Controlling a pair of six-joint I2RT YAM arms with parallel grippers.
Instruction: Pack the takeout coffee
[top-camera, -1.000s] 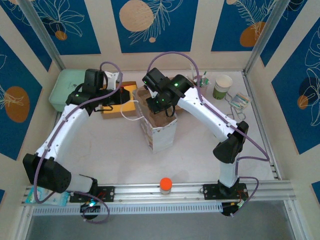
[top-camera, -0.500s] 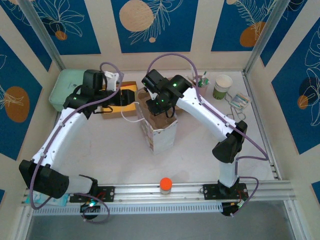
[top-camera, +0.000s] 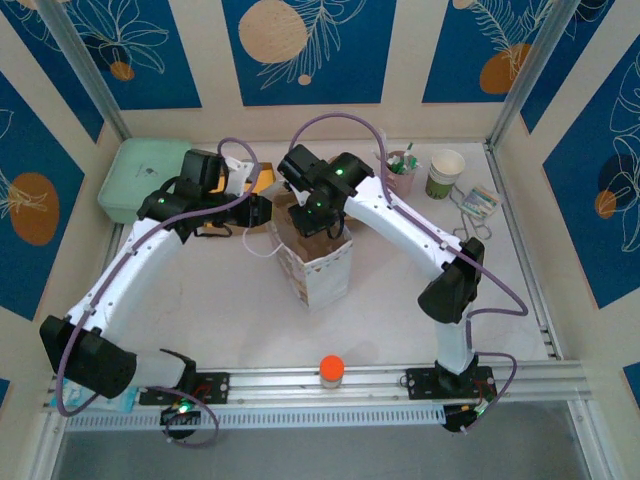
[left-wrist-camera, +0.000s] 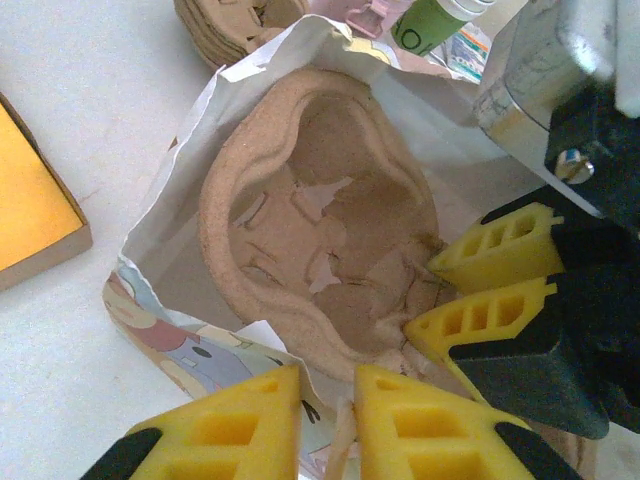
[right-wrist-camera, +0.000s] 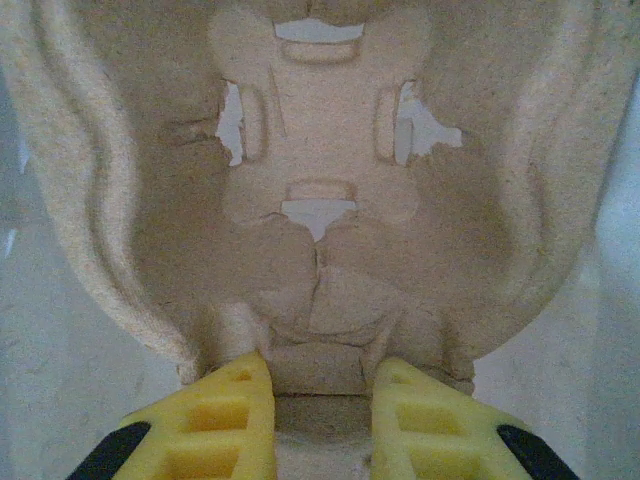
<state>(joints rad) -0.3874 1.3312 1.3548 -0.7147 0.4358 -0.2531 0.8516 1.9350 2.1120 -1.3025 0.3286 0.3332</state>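
Note:
The takeout coffee is at the back right. A white paper bag (top-camera: 322, 275) with a cartoon print stands open in the middle of the table. A brown pulp cup carrier (top-camera: 303, 235) sits upright inside it, filling the mouth (left-wrist-camera: 330, 220). My right gripper (right-wrist-camera: 322, 400) is shut on a tab at the carrier's edge (right-wrist-camera: 320, 150), reaching into the bag from above (top-camera: 313, 212). My left gripper (left-wrist-camera: 328, 385) is at the bag's left rim (top-camera: 262, 212), its jaws part open at the printed paper edge (left-wrist-camera: 170, 320).
A mint tray (top-camera: 135, 175) lies at the back left, with a yellow-lined box (left-wrist-camera: 30, 210) beside it. A pink cup of sticks (top-camera: 400, 170), the lidless green-and-white coffee cup (top-camera: 445, 172) and packets (top-camera: 480, 203) stand at the back right. An orange-capped item (top-camera: 331, 370) sits on the front rail.
My left gripper has moved right from the box to the bag's rim and opened partway. The right gripper has kept its grip on the carrier in the bag.

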